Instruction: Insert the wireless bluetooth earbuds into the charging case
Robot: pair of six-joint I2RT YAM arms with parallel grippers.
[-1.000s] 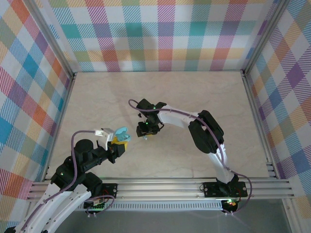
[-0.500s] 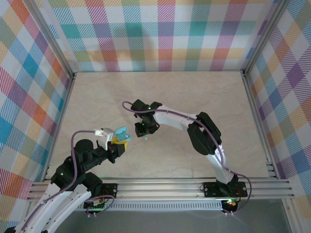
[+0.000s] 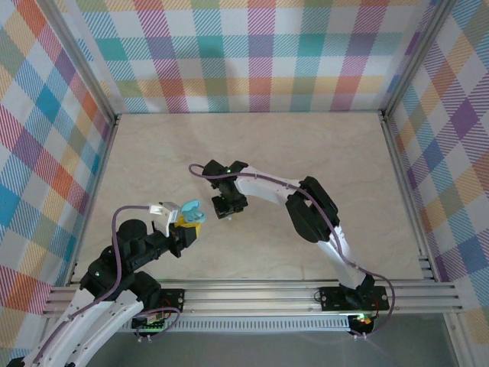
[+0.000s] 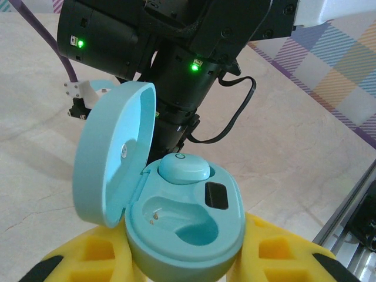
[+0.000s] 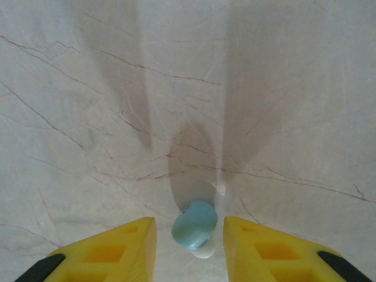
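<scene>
Over the tabletop view, the right gripper [image 3: 227,208] has stayed in place across the last second and now hangs just right of the charging case [image 3: 189,208], which the left gripper [image 3: 186,222] clamps at the near left. The right jaws have narrowed. From the left wrist, the case stands with its lid [image 4: 114,155] up, one seated earbud [image 4: 183,168] in the far pocket and the near pocket [image 4: 182,226] empty. From the right wrist, a second earbud [image 5: 195,226] sits between the yellow fingers [image 5: 111,249] with a sliver of table [image 5: 176,88] showing on either side, so I cannot tell whether it is pinched or merely straddled. If held, the carry to the empty pocket looks short.
</scene>
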